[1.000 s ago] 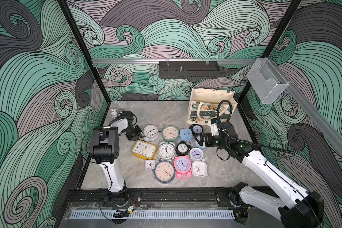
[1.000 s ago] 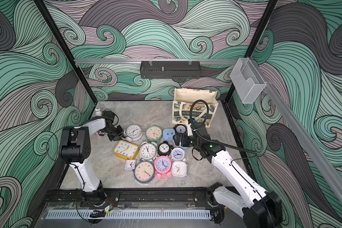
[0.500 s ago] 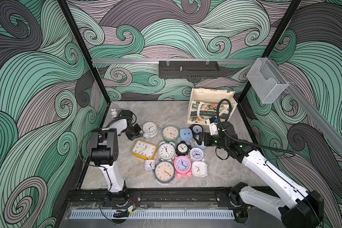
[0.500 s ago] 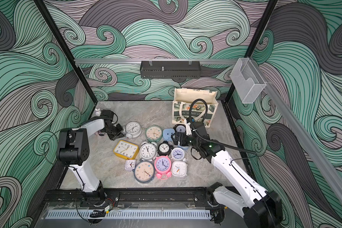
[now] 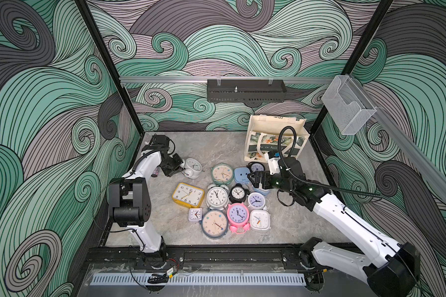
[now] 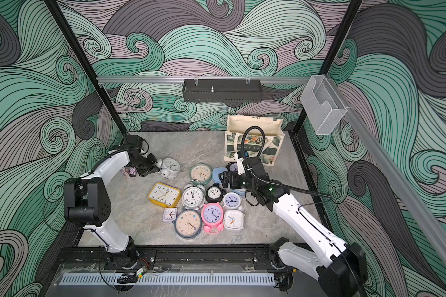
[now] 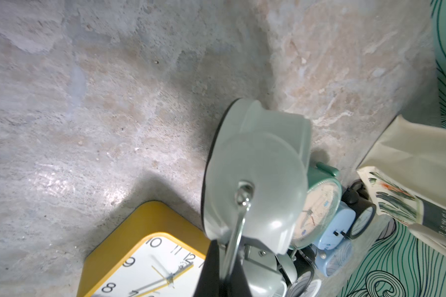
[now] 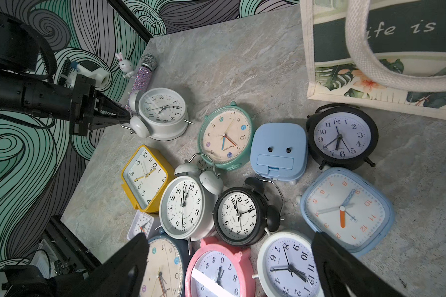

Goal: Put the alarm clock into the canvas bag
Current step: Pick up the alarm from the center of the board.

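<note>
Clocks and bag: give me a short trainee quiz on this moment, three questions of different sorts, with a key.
1. True or false: the right gripper is shut on a clock.
2. Which clock does the left gripper hold? A the yellow square clock; B the white twin-bell clock apart from the heap; C the pink clock.
3. Short answer: is the canvas bag standing or lying flat?
Key: 1 false, it is open and empty; 2 B; 3 standing.

The scene is lit brightly and evenly from above in both top views, with only soft, short shadows. In the left wrist view the white round twin-bell alarm clock (image 7: 255, 167) is blurred and greyish; beside it, a dark shadow and glare are seen on the grey marbled tabletop (image 7: 113, 90).
</note>
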Motion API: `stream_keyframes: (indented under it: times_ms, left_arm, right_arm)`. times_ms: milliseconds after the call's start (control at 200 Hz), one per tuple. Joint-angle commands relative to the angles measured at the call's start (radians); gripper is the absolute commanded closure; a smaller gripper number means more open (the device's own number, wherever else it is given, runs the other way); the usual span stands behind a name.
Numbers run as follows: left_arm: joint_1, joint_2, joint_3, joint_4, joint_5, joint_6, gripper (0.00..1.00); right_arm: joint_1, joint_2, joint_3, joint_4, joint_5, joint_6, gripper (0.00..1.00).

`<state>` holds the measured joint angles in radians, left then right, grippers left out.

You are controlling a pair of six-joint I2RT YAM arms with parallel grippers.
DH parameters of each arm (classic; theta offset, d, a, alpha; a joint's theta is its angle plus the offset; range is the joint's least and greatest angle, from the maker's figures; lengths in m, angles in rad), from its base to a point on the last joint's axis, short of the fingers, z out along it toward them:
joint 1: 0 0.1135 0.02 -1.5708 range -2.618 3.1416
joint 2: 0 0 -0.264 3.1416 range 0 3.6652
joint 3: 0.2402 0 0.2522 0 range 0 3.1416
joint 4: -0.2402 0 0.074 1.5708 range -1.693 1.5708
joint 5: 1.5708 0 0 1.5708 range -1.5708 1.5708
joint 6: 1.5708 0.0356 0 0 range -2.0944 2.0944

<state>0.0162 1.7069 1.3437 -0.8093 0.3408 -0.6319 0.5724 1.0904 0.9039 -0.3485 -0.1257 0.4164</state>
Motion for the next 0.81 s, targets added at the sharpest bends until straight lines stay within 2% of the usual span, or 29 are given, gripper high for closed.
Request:
stream_keyframes:
  times_ms: [0, 80, 150, 255, 415, 665, 801]
  left_arm:
    - [-0.008, -0.076, 0.064, -0.069, 0.046, 0.004, 1.0]
    - [-0.013, -0.107, 0.089, -0.085, 0.069, -0.007, 1.0]
    - [-0.023, -0.131, 0.115, -0.101, 0.077, -0.018, 1.0]
    - [-0.041, -0.168, 0.159, -0.126, 0.075, -0.04, 1.0]
    - [-0.077, -0.199, 0.223, -0.163, 0.076, -0.076, 1.0]
    - [-0.155, -0.195, 0.331, -0.225, 0.087, -0.077, 1.0]
    - [-0.178, -0.193, 0.35, -0.24, 0.097, -0.081, 1.0]
  right_arm:
    - [0.021, 0.009, -0.001, 0.1, 0.044, -0.023, 0.01]
    - [0.025, 0.013, -0.053, 0.222, 0.052, -0.017, 0.01]
    - [0.03, 0.001, -0.138, 0.413, 0.071, -0.004, 0.01]
    - [0.066, 0.039, -0.152, 0.538, 0.097, -0.083, 0.01]
    - [0.149, 0.146, -0.128, 0.697, 0.117, -0.294, 0.01]
    - [0.333, 0.336, -0.069, 0.893, 0.298, -0.81, 0.01]
    - [0.379, 0.44, -0.02, 0.964, 0.338, -0.952, 0.01]
